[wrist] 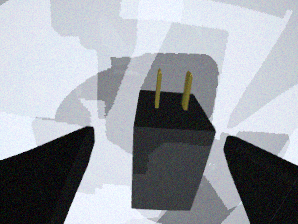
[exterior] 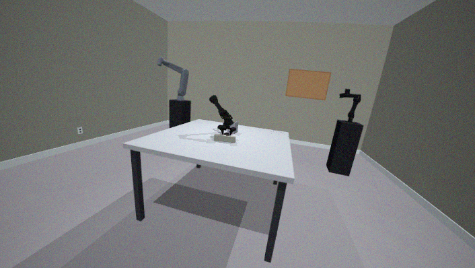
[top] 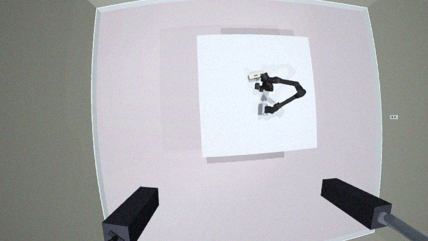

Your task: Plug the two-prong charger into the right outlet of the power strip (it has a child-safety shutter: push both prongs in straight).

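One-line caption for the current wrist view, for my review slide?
Open gripper with its fingers on either side of a black two-prong charger, gap visible both sides.
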